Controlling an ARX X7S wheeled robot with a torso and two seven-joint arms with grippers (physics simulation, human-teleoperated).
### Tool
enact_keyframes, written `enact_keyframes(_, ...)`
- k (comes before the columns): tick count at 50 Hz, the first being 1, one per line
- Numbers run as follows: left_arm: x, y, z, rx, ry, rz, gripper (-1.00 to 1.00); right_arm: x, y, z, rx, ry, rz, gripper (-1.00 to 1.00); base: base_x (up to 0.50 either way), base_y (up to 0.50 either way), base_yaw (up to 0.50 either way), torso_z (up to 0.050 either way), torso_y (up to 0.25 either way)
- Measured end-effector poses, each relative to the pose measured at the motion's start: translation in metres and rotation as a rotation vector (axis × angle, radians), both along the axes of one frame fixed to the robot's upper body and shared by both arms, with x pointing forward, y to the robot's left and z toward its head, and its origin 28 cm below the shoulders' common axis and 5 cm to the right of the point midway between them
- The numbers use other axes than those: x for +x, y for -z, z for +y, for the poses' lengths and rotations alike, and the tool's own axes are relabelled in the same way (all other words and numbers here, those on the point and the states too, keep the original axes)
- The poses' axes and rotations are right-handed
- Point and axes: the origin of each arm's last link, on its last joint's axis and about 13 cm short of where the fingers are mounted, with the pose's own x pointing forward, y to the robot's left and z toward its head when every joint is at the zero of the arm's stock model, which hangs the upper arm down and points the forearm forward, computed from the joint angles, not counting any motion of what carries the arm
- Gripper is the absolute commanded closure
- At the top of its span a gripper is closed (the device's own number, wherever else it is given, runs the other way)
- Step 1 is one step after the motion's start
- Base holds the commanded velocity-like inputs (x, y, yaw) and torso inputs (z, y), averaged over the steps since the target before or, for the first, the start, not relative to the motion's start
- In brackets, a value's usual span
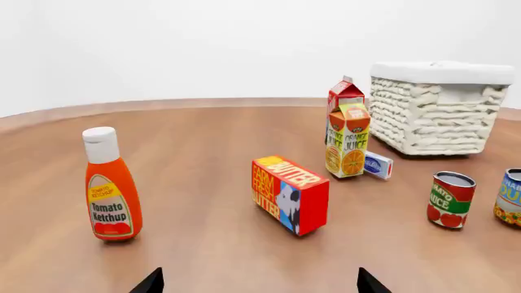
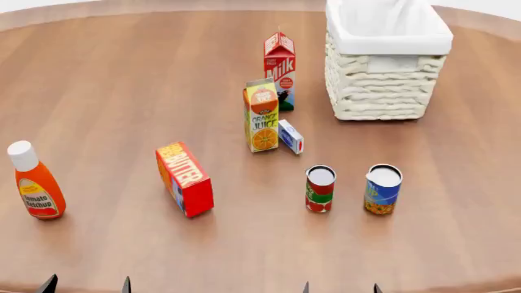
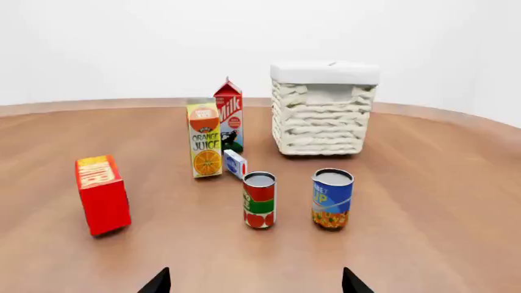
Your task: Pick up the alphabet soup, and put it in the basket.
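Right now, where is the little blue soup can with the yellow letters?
In the head view, the blue-labelled alphabet soup can stands upright on the brown wooden table, right of centre, just right of the red-and-green tomato can and nearer than the cream wicker basket.

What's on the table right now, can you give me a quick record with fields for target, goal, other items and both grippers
target: soup can, upright, right of the tomato can, apart from it
goal: basket, behind the cans, nothing visible inside
cartons: orange juice in front of milk; small blue-white box beside the juice
left side: butter box, ketchup
left gripper: open, holding nothing
right gripper: open, holding nothing
progress: soup can not yet grasped
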Motion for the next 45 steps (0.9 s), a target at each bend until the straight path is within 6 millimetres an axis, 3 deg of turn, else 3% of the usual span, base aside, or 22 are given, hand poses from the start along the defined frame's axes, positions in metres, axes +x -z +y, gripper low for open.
enact_keyframes(25, -0.016, -0.019, -0.004, 0.103, -0.014, -0.154, -1.0, -0.014, -0.012, 0.008, -0.024, -0.039, -0.097, -1.0, 0.0, 0.0, 0.0, 0.0, 0.0)
enact_keyframes(45, -0.05, -0.043, -0.004, 0.198, -0.059, -0.444, -1.0, -0.048, -0.042, 0.008, -0.019, -0.001, -0.375, -1.0, 0.0, 0.0, 0.0, 0.0, 0.0)
